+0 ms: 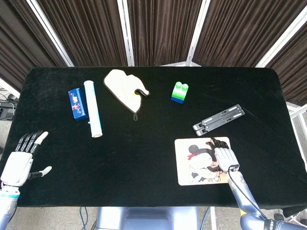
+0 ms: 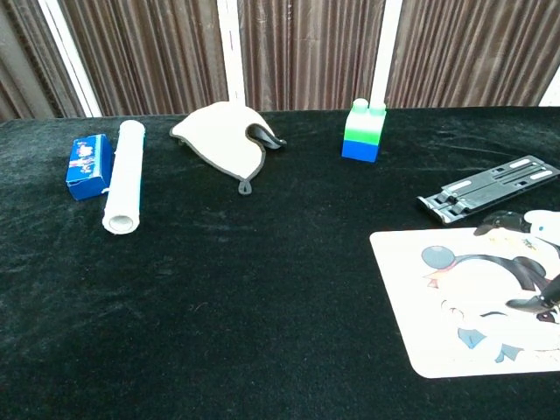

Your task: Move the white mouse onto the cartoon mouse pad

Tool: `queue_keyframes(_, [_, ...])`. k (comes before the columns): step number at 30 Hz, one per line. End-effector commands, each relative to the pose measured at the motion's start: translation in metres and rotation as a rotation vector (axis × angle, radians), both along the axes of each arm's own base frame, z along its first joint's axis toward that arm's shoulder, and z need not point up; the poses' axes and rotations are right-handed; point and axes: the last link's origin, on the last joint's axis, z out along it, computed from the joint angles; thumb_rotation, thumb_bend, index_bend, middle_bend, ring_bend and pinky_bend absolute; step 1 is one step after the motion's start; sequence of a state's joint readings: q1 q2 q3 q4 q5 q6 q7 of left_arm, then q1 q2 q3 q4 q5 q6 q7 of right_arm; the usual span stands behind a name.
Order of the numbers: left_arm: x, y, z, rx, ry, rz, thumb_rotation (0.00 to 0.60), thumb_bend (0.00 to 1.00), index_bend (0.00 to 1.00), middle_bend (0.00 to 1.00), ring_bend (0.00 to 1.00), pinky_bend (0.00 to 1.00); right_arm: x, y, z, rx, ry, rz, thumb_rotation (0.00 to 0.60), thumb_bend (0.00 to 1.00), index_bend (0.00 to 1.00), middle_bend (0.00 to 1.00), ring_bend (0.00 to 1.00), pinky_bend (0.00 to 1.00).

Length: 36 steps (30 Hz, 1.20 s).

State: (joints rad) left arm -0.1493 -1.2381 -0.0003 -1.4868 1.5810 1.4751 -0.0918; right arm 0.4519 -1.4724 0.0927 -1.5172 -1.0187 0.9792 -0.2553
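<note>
At the near left corner of the black table [image 1: 144, 158], the left hand [image 1: 19, 160] is held above the top, inside the edge. Its back is facing up. Its fingers are pointing away from the robot and are spread a little, with the thumb sticking out to the side. It is holding nothing.

On the near right, the right arm is reaching up from the bottom edge. The right hand [image 1: 225, 157] is lying palm down over the right side of the mouse pad [image 1: 192, 165]. Its fingers are pointing toward the far side of the table and are bending down a little. In the chest view dark fingers and part of the white hand are showing at the right edge, over the cartoon picture. The hand is covering whatever is under it, so I cannot tell if it is holding something or just resting. I cannot tell where the white mouse is either, but no other spot on the table is showing it.

Just behind the pad, a black folding stand [image 1: 218, 120] is lying flat. Farther back on the left, a white roll [image 1: 93, 115] is lying beside a blue box [image 1: 76, 104]. Near the far edge, a cream cloth [image 1: 123, 88] and a green and blue block [image 1: 179, 92] are sitting well apart.
</note>
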Motion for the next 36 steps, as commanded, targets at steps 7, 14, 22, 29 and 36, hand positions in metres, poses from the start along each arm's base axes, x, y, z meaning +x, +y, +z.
queue_keyframes(7, [0.0, 0.0, 0.0, 0.001, -0.002, 0.0, 0.6, 0.02, 0.0, 0.0, 0.0, 0.0, 0.007, -0.013, 0.0, -0.032, -0.009, 0.024, 0.6, 0.21, 0.12, 0.0, 0.0, 0.0])
queue_keyframes(14, [0.0, 0.0, 0.001, 0.002, -0.003, 0.001, 0.6, 0.02, 0.0, 0.0, 0.0, 0.0, 0.014, -0.022, -0.006, -0.032, -0.024, 0.034, 0.6, 0.21, 0.12, 0.0, 0.0, 0.0])
queue_keyframes(22, [0.0, 0.0, 0.001, 0.0, -0.004, 0.003, 0.6, 0.02, 0.0, 0.0, 0.0, 0.0, 0.022, -0.034, -0.012, -0.035, -0.025, 0.051, 0.6, 0.21, 0.12, 0.0, 0.0, 0.0])
queue_keyframes(29, [-0.002, 0.001, 0.001, -0.002, -0.006, 0.007, 0.6, 0.02, 0.0, 0.0, 0.0, 0.0, 0.025, -0.04, -0.017, -0.043, -0.036, 0.051, 0.6, 0.2, 0.12, 0.0, 0.0, 0.0])
queue_keyframes(36, [-0.003, 0.002, 0.002, 0.0, -0.008, 0.011, 0.6, 0.02, 0.0, 0.0, 0.0, 0.0, 0.031, -0.046, -0.017, -0.067, -0.036, 0.081, 0.6, 0.2, 0.12, 0.0, 0.0, 0.0])
